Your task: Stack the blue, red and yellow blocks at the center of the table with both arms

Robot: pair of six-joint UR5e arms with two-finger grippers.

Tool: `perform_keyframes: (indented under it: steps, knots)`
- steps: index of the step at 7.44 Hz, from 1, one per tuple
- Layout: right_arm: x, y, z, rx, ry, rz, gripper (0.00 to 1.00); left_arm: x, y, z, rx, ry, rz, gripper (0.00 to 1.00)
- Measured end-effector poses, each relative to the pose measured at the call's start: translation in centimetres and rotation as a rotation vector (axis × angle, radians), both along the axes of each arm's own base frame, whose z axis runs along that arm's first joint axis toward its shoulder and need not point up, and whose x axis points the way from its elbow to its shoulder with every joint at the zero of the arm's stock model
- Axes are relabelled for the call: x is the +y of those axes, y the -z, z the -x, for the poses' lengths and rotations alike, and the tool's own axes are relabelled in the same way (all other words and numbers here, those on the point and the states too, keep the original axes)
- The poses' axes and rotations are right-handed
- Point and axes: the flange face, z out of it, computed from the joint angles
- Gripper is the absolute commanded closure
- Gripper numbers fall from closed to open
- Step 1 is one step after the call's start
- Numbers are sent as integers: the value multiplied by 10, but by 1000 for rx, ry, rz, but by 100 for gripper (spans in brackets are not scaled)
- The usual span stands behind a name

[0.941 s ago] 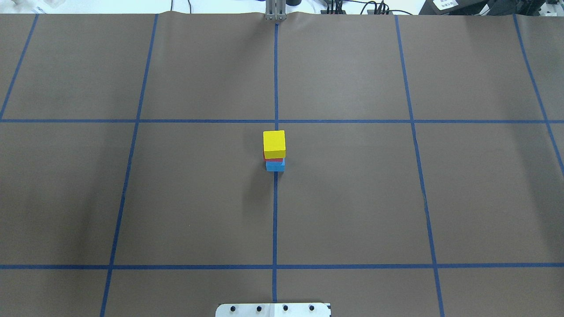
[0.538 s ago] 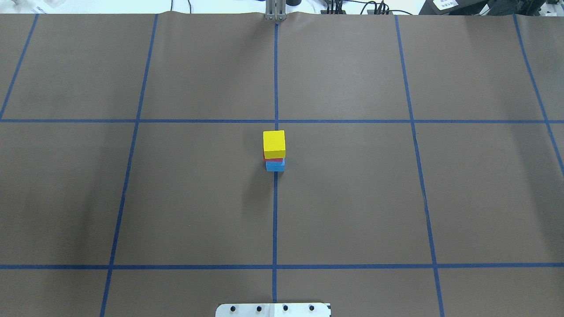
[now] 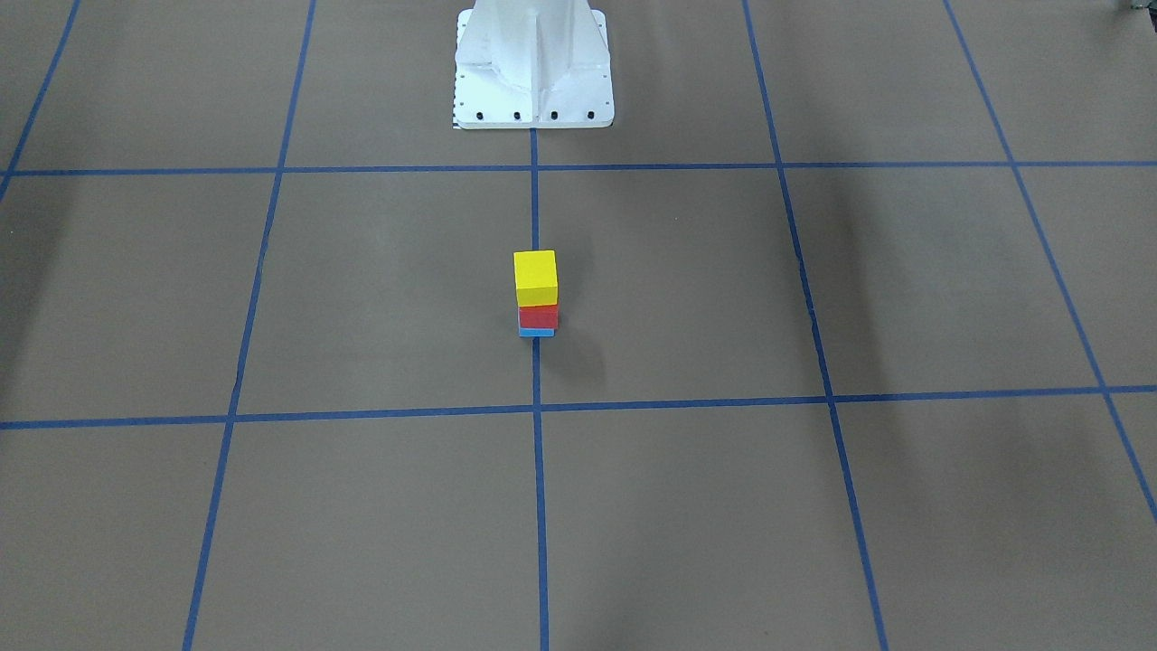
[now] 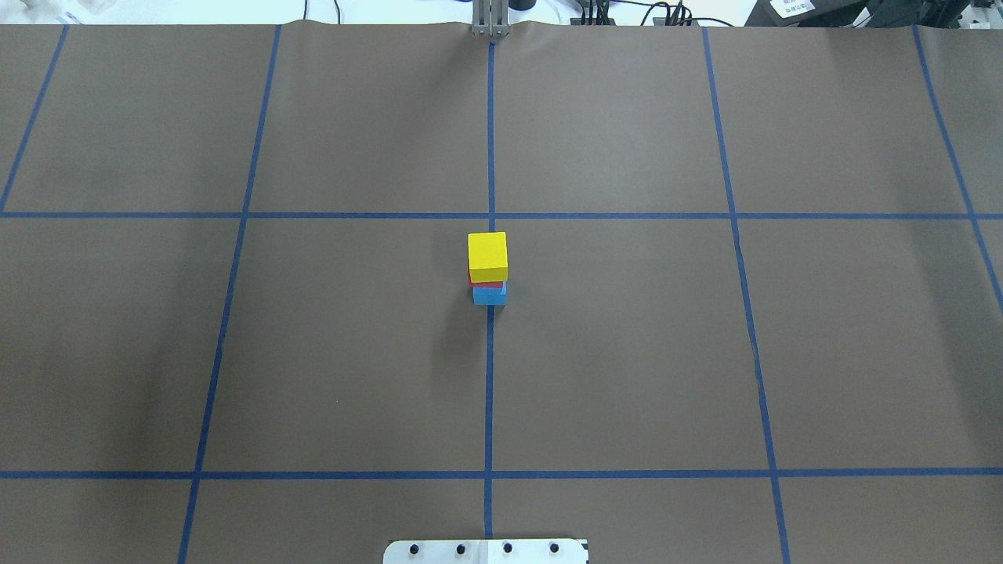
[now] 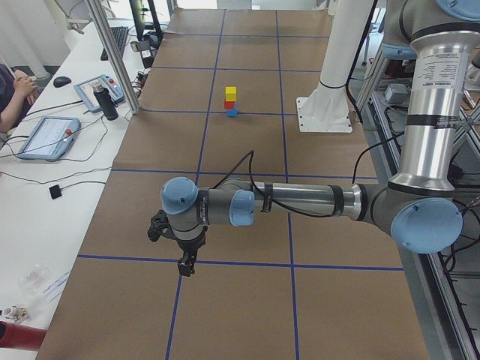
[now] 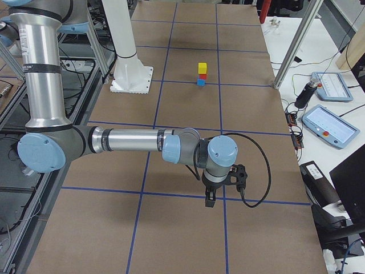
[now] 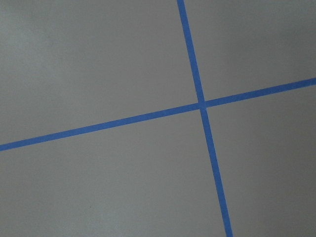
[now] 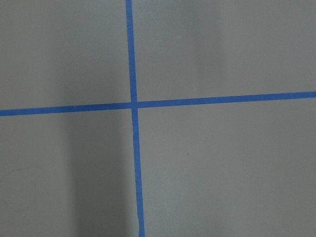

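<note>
Stack judged complete: yellow block [image 4: 487, 255] on red block [image 3: 539, 317] on blue block [image 4: 489, 296], table [image 4: 627, 352] centre; left tool [image 5: 184, 267], right tool [image 6: 209, 201] near opposite table ends, opening cannot be told

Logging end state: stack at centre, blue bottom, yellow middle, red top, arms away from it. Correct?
Order is wrong: the exterior front-facing view shows the red block in the middle, the yellow block on top. The blue block at bottom, centre placement, left arm and right arm away all hold.
</note>
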Motion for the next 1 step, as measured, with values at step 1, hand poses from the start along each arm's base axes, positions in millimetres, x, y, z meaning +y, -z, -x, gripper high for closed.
perform_keyframes:
  steps: [1]
  knots:
    - [0,0,0,0,0,0,1,0,0,0,0,0,0,0]
